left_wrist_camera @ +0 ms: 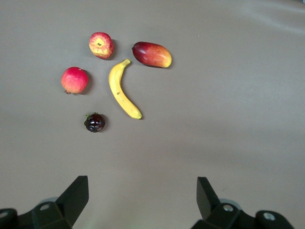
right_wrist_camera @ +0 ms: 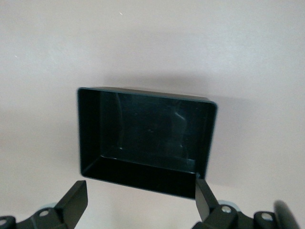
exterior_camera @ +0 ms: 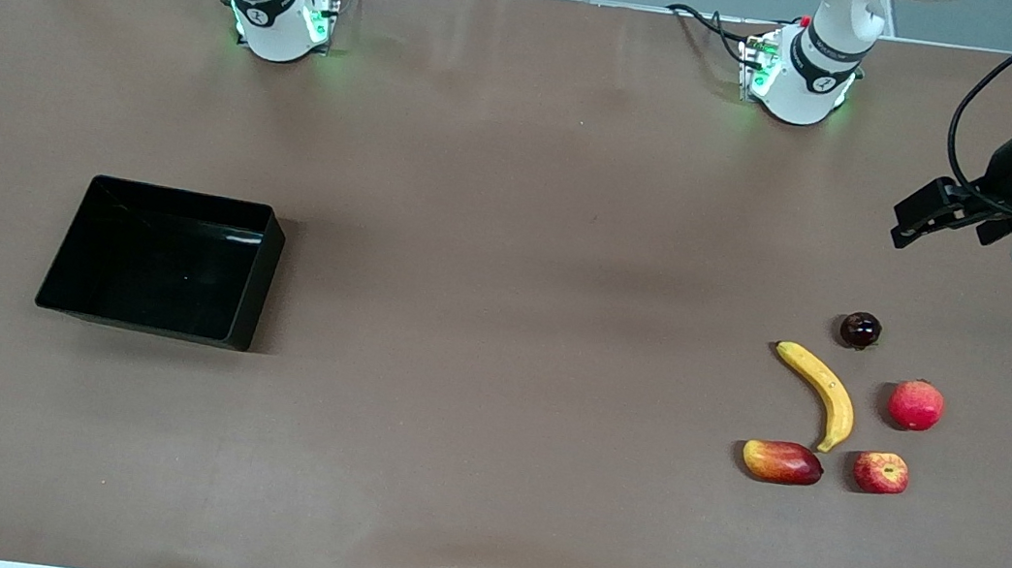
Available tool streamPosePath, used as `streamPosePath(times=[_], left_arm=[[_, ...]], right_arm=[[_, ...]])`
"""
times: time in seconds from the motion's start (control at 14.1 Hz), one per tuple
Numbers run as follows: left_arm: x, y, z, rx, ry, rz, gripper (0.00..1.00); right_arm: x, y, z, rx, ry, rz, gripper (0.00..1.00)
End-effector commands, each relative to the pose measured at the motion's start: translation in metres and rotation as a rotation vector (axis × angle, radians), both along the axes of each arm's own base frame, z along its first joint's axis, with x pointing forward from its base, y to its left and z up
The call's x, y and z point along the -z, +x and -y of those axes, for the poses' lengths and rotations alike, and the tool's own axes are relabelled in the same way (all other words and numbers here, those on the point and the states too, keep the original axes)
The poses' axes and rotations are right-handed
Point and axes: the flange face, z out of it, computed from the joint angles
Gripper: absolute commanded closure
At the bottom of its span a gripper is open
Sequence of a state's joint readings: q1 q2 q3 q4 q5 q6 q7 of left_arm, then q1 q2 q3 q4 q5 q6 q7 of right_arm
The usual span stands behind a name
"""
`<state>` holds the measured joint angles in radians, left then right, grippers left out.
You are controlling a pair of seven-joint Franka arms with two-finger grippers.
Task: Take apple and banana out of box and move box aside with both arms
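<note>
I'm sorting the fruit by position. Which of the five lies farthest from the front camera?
The small dark maroon round fruit. It sits beside the banana's upper tip; the other three red fruits all lie nearer the camera.

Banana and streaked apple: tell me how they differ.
The banana is long, curved and plain yellow; the apple is small, round, red with yellow streaks. The banana lies on its side; the apple shows a dimpled top. Both rest bare on the table, untouched.
</note>
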<state>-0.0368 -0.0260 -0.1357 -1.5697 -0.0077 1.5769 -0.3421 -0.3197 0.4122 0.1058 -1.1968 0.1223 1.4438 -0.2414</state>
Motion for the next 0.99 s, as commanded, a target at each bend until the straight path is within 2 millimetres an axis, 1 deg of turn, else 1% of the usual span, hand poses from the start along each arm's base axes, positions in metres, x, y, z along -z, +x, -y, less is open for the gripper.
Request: streamPosePath(times=[0.0,0.07,0.14,0.28,0.35,0.5,0.64,0.78,0.85,0.92], left_arm=[[0.005,0.006,0.009,0.030,-0.005,-0.008,0.00],[0.006,0.005,0.014,0.041,-0.004,-0.009,0.00],[0.004,0.004,0.016,0.044,-0.002,-0.007,0.00],[0.000,0.001,0.013,0.047,0.004,0.000,0.00],[0.001,-0.001,0.013,0.066,0.030,0.001,0.00],[0.006,-0.005,0.020,0.100,0.070,-0.007,0.00],[0.002,-0.011,0.013,0.152,0.076,-0.011,0.00],[0.000,-0.012,0.011,0.148,0.064,-0.010,0.00],[0.002,-0.011,0.005,0.145,0.064,-0.016,0.00],[0.005,-0.013,0.002,0.143,0.065,-0.027,0.00]], right_arm=[[-0.058,-0.023,-0.043,-0.016,-0.055,0.033,0.00],[-0.062,-0.026,-0.070,-0.054,-0.088,0.016,0.00],[-0.066,-0.028,-0.088,-0.052,-0.147,-0.005,0.00],[-0.072,-0.035,-0.113,-0.023,-0.200,-0.030,0.00],[-0.086,-0.042,-0.118,-0.018,-0.195,-0.002,0.00],[-0.092,-0.053,-0.123,-0.019,-0.194,0.011,0.00],[-0.088,-0.069,-0.127,-0.023,-0.202,0.023,0.00],[-0.074,-0.092,-0.131,-0.020,-0.216,0.072,0.00],[-0.066,-0.100,-0.136,-0.026,-0.221,0.083,0.00],[-0.061,-0.103,-0.139,-0.032,-0.221,0.073,0.00]])
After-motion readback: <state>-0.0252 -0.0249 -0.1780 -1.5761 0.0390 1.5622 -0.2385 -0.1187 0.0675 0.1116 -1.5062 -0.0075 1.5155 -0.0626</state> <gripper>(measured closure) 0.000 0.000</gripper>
